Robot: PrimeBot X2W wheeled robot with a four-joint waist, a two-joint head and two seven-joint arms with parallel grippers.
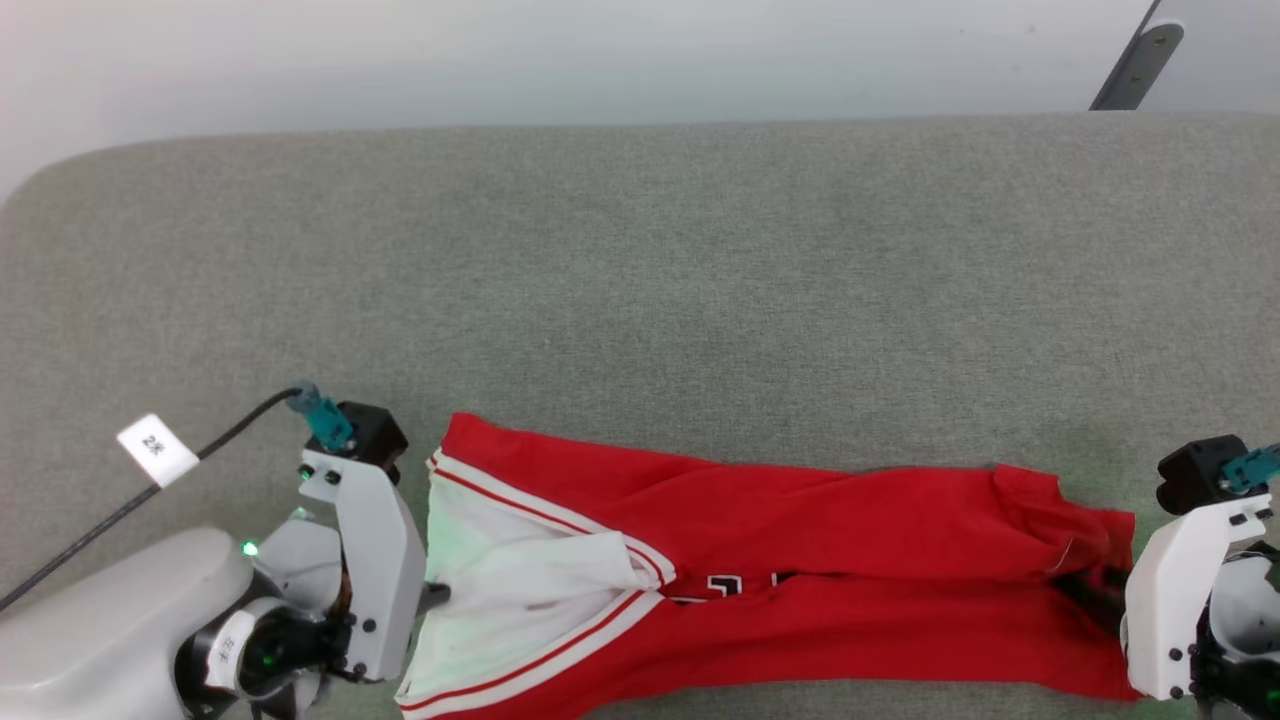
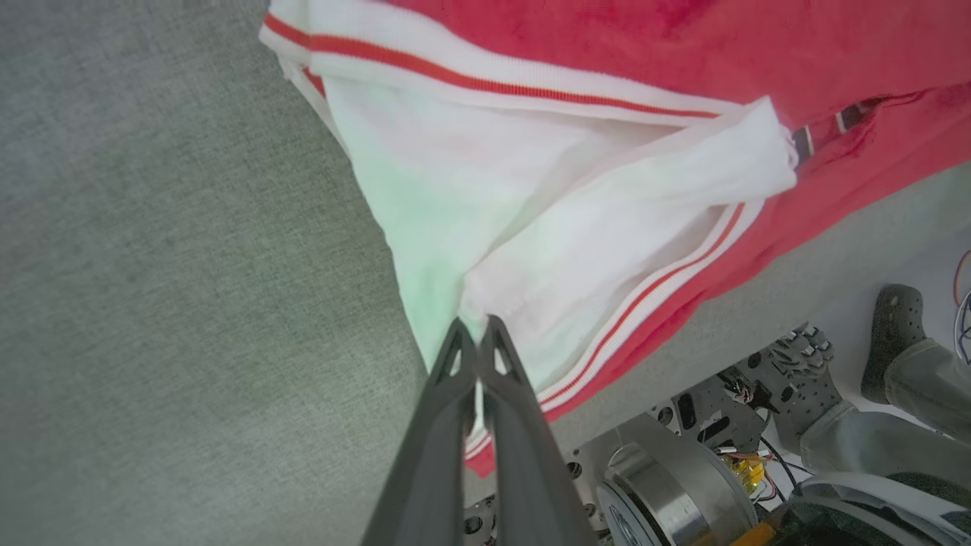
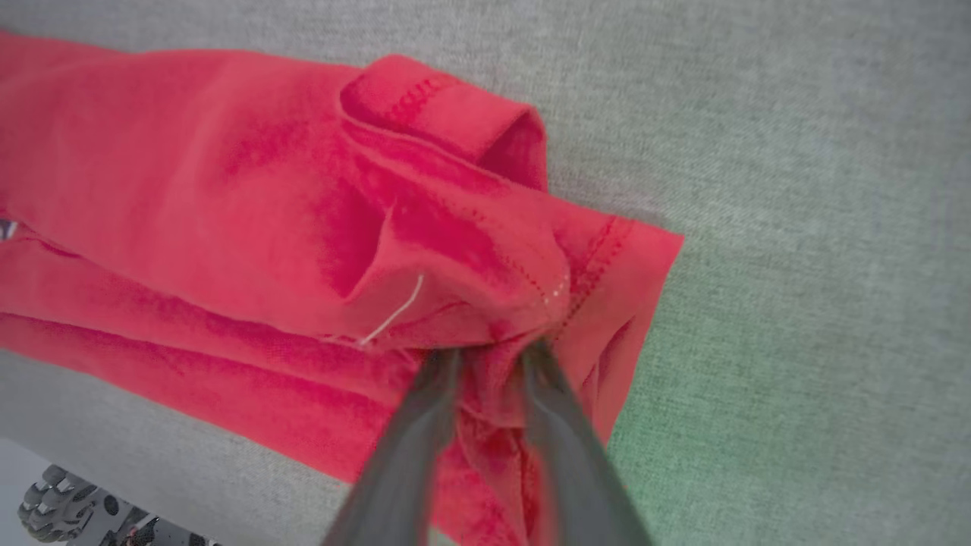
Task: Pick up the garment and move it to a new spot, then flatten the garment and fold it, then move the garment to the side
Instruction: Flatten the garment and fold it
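One garment (image 1: pixel 800 560), likely light and limp, at the worktop's (image 1: pixel 640 250) near edge, best held by hems: left jaws clamped on white fabric (image 2: pixel 531 227), right jaws apart.

The left gripper (image 2: pixel 474 335) is pinching the white fabric of the garment (image 2: pixel 576 174) between tightly closed jaws, the red-and-white cloth lying across a grey padded surface (image 2: pixel 152 303), a person's shoe (image 2: pixel 897 334) showing beyond its edge.
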